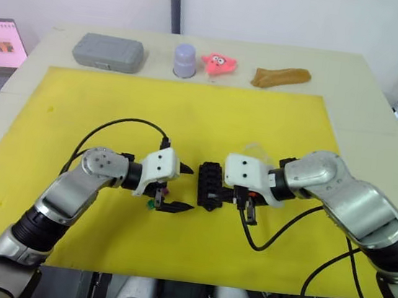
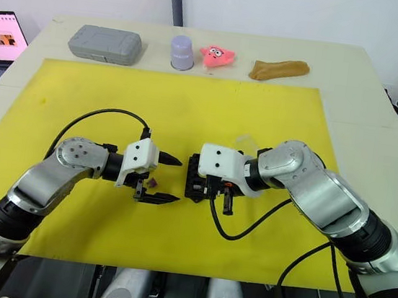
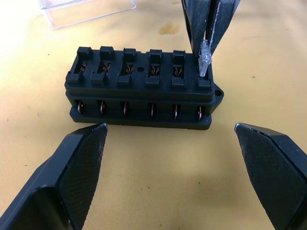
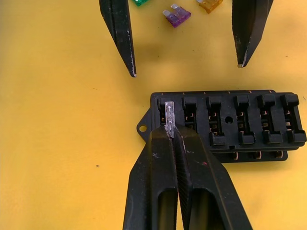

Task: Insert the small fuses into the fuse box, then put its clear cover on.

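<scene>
The black fuse box (image 1: 209, 185) lies on the yellow mat (image 1: 189, 111) between my two grippers. My right gripper (image 4: 171, 136) is shut on a grey fuse (image 4: 169, 115), holding it upright over the end slot of the single row. The other slots look empty. My left gripper (image 1: 185, 188) stands open beside the box, fingers (image 3: 72, 177) spread wide and touching nothing. Purple (image 4: 176, 15), green (image 4: 140, 2) and yellow-brown (image 4: 209, 5) fuses lie loose on the mat by the left gripper. The clear cover (image 3: 86, 9) rests on the mat just beyond the box.
Along the table's far edge stand a grey case (image 1: 108, 52), a lavender cup (image 1: 185, 60), a pink toy (image 1: 220, 63) and a brown lump (image 1: 280, 77). A laptop (image 1: 1, 45) sits off the table's left side. Cables loop from both wrists.
</scene>
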